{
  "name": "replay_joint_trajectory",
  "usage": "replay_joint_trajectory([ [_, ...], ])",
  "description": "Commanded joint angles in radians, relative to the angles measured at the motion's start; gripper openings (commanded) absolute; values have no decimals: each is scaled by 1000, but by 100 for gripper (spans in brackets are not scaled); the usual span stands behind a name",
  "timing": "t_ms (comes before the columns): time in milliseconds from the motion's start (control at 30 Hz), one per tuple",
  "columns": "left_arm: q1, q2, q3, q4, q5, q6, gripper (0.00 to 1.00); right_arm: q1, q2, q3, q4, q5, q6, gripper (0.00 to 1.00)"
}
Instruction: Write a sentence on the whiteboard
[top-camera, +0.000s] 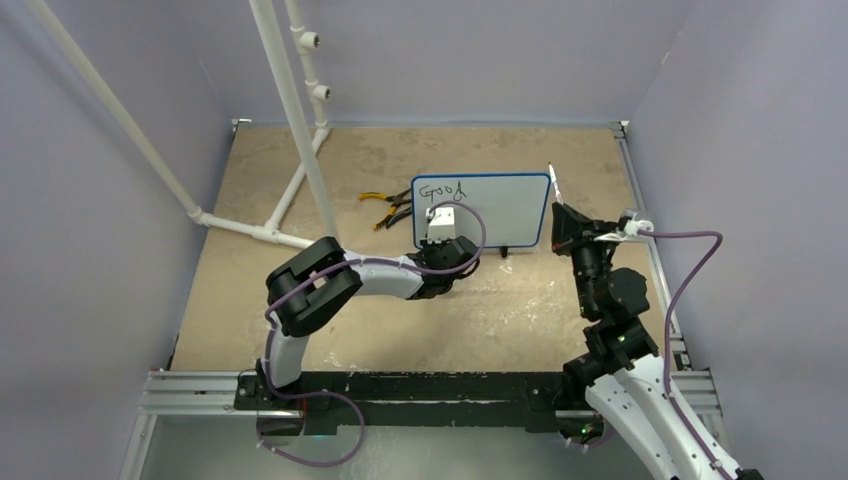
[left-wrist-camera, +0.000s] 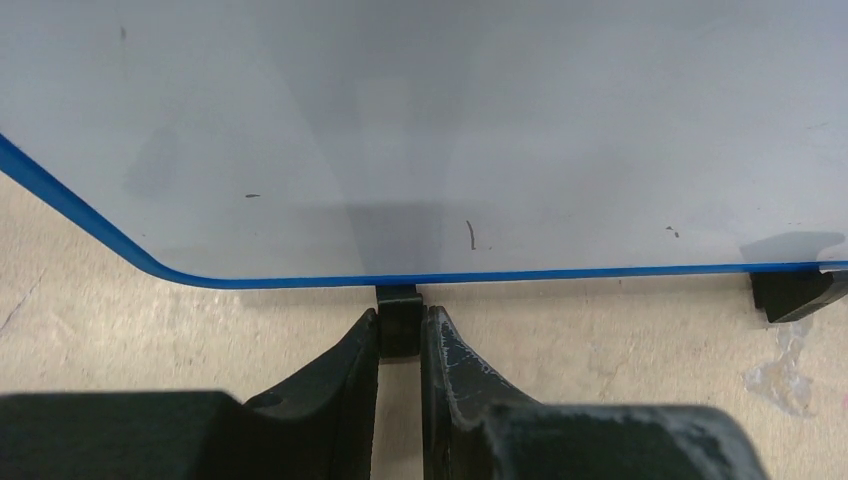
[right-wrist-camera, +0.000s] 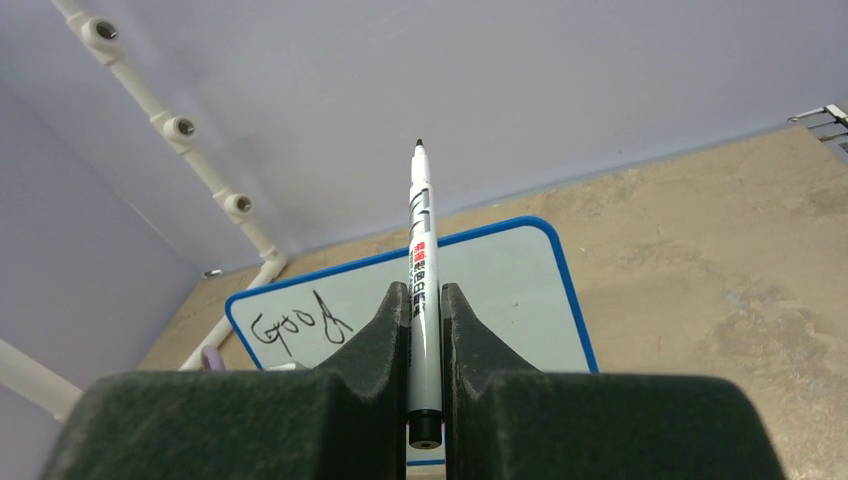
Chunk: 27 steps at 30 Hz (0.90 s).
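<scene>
On whiteboard (top-camera: 510, 215), sentence (top-camera: 441, 190) reads "Good"; right gripper (right-wrist-camera: 424, 290) clamps marker (right-wrist-camera: 420, 225).

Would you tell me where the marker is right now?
The marker is clamped in the right gripper, tip pointing away, just right of the whiteboard in the top view.

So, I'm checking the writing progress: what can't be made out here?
Top view: the fingers of the left gripper and part of the lower edge of the blue-rimmed white whiteboard, covered by that arm's wrist.
Left wrist view: the black handwritten word, cut off above the top edge.
Right wrist view: the board's lower edge, behind the right gripper holding the white marker pen.
</scene>
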Motion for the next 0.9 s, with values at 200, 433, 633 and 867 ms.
replay_joint_trajectory([
  [200,-60,-72,-68,-139,9,-141,0,-1,-17,0,32,-9,-11,0],
  [433,-76,-96,-84,-150,24,-163,11,0,-12,-3,35,-11,-8,0],
  [633,-87,-133,-110,-160,30,-177,38,0,-12,-4,32,-9,-5,0],
  [867,-93,-215,-131,-158,30,-131,55,0,-25,4,19,-2,7,0],
])
